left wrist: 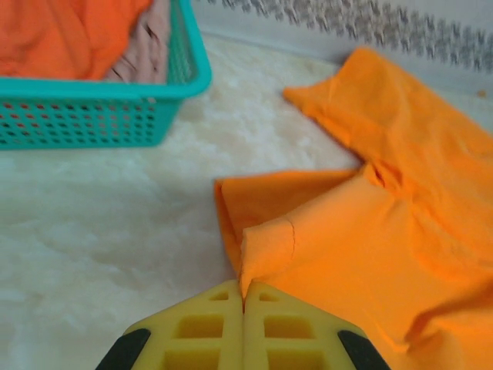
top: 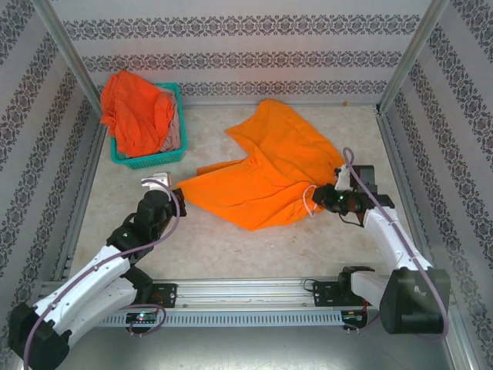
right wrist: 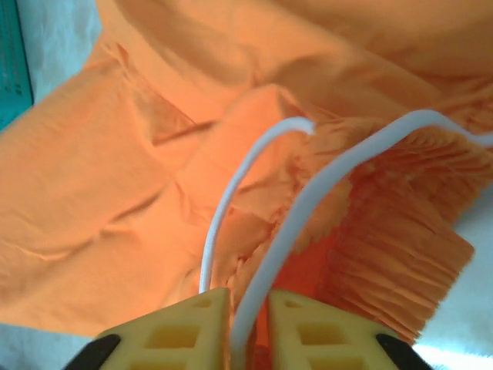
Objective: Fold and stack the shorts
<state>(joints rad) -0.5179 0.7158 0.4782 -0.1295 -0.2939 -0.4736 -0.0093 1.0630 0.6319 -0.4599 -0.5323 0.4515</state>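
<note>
Currently yellow-orange shorts point(top: 269, 166) lie spread mid-tabletop point(top: 231, 254), long axis running left-right between the arms: left tool point(left wrist: 244, 297) pinched on a leg-hem corner, right tool point(right wrist: 248, 308) opening at gathered waistband and white drawstring point(right wrist: 231, 193), each arm nearest its own end.

The top external camera looks steeply down from high behind the arm bases at 6 o'clock, taking in the whole table point(top: 231, 247). The left wrist camera rides low and close behind the left gripper point(left wrist: 244, 291), facing about 1 o'clock. The right wrist camera sits closer still behind the right gripper point(right wrist: 248, 299), facing about 10 o'clock. All three views share the yellow-orange shorts point(top: 269, 166) and the teal basket point(top: 146, 161).
</note>
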